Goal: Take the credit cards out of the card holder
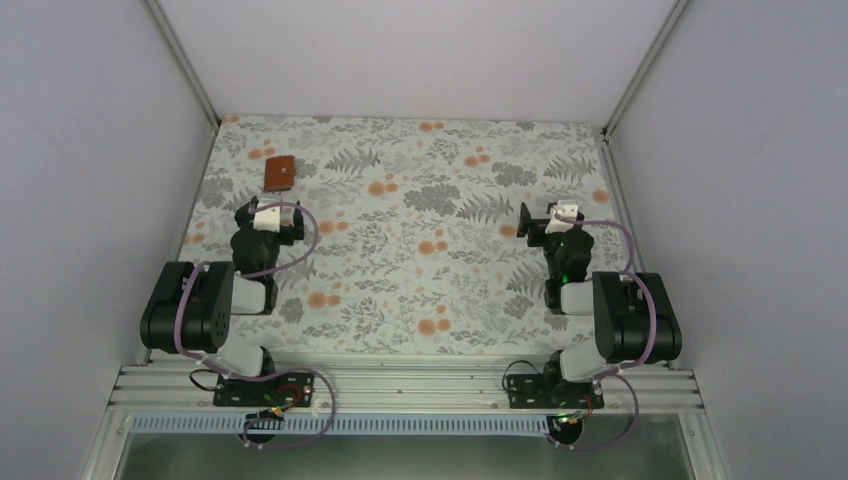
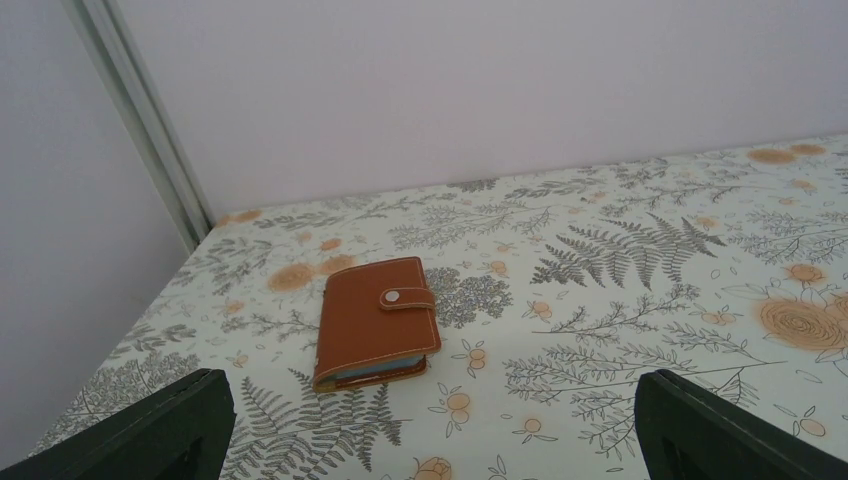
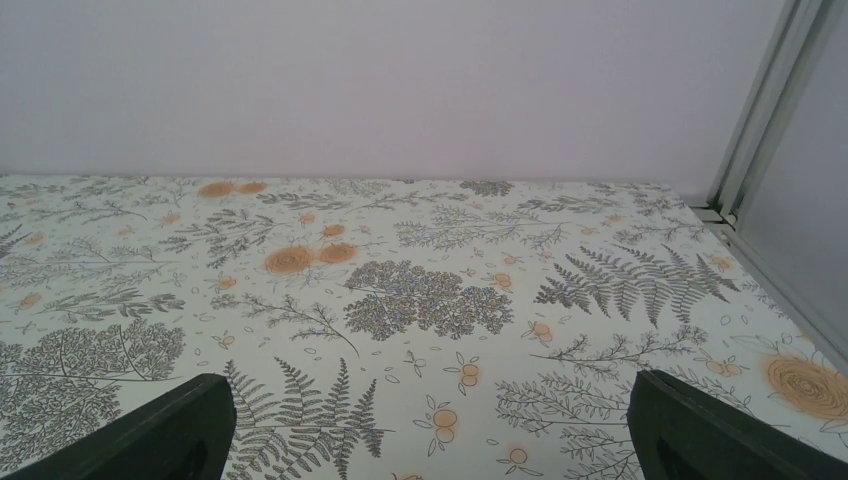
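The brown leather card holder [image 2: 377, 322] lies flat on the floral tablecloth [image 2: 620, 300], closed with its tab snapped, so the credit cards are hidden, presumably still inside. It sits just ahead of the left gripper [image 1: 268, 218], a little to its left. That gripper is spread wide and empty, facing the holder, probably to reach for it first. The right gripper [image 1: 550, 222], also spread and empty, is well apart from it.
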